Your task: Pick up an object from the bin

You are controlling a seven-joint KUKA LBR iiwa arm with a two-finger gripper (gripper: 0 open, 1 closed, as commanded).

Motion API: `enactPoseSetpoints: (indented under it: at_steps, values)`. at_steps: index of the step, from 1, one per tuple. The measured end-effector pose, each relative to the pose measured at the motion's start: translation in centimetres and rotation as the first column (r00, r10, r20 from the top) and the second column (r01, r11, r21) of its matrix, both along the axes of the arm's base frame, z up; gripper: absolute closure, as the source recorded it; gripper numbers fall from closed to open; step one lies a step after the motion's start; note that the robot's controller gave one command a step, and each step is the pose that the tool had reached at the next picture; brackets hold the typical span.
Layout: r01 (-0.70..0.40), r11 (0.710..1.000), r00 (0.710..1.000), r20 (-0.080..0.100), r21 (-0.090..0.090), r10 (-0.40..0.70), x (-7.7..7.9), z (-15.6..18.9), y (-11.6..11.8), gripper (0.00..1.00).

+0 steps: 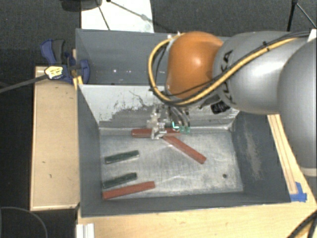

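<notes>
Five sticks lie on the floor of the bin [89, 162], and my gripper [163, 131] is down among two of them at the back, close to the foot of the rear wall. From my seat I see it at the spot where the back red stick [141, 132] and the slanted red stick [190, 152] nearly meet end to end. The back one lies roughly level and runs off to the left of the gripper. The slanted one runs from under the gripper down toward the right and the middle of the floor.

I cannot tell whether the gripper is spread or pressed together: the wrist and its orange cover [193, 58] hang right over it, and a looped cable [157, 83] crosses in front. So I also cannot say whether either red stick is pinched or merely lies beside it.

Well apart from that, on the left half of the floor, lie the other three. The upper green stick [121, 157] sits alone, tilted a little. Nearer the front wall the lower green stick [119, 181] lies just above the front red stick [129, 190], the two almost parallel and close together. The arm [267, 73] comes in from the right, above the bin's rim.
</notes>
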State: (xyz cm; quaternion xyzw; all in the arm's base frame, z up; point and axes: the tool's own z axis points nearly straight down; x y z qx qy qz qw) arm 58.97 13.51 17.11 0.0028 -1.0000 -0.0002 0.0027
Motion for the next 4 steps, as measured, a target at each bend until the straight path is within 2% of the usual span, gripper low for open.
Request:
enactPoseSetpoints:
  at_steps: [1,2,3,4]
  values:
    - [0.003,1.0,1.0,0.008,0.001,-0.003,0.2,0.5,-0.1,0.0]
    - [-0.101,0.995,0.995,0.01,0.001,0.101,-0.9,-1.0,7.4,0.0]
    - [-0.099,0.995,0.995,0.005,0.001,0.099,-3.0,-5.1,8.3,0.0]
    - [-0.394,0.919,0.919,0.008,0.0,0.394,-1.8,-3.2,9.4,0.0]
